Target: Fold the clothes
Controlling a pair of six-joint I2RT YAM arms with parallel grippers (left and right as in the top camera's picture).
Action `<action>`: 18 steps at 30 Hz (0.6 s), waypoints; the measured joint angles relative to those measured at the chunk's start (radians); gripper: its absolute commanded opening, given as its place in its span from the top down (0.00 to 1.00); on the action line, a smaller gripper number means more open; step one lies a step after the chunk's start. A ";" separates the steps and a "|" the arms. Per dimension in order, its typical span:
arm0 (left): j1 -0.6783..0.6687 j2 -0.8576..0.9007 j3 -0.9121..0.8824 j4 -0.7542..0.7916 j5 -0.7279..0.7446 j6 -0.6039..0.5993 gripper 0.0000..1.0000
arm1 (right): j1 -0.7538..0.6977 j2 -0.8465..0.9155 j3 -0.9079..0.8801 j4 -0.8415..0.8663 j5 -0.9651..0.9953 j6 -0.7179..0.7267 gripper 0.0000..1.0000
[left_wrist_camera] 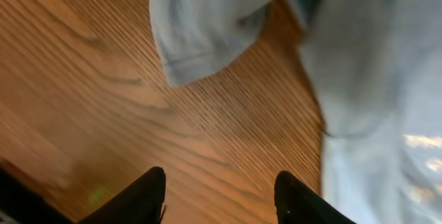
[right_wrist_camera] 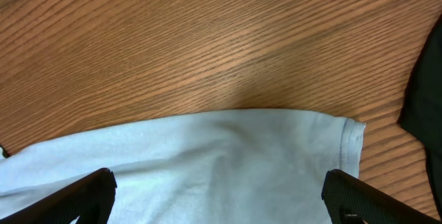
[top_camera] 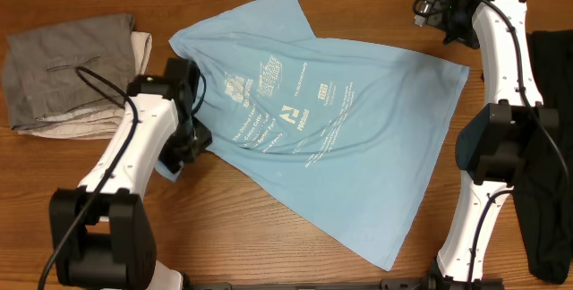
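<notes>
Light-blue T-shirt [top_camera: 340, 147] lies spread and rumpled towards the table's [top_camera: 233, 232] far edge; no fold is finished; left gripper [left_wrist_camera: 219, 186] and right gripper [right_wrist_camera: 221, 193] both gape, grasping nothing.

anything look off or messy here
The light blue T-shirt lies skewed on a diagonal and wrinkled, with its upper left part flopped over itself. Nothing looks torn or spilled.

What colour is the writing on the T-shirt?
White writing on a light blue T-shirt; the overhead view shows it best.
</notes>
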 measured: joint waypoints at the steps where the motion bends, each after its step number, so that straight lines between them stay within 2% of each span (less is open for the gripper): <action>1: 0.001 0.007 -0.018 0.021 -0.001 -0.006 0.50 | 0.000 0.000 0.000 0.000 0.000 0.000 0.00; 5: 0.011 0.043 -0.079 0.139 -0.001 -0.023 0.49 | 0.000 0.000 0.000 0.000 0.000 0.000 0.00; 9: 0.013 0.096 -0.093 0.198 -0.002 -0.029 0.44 | 0.000 0.000 0.000 0.000 0.000 0.000 0.00; 18: 0.012 0.175 -0.076 0.193 -0.025 -0.078 0.48 | 0.000 0.000 0.000 0.000 0.000 0.000 0.00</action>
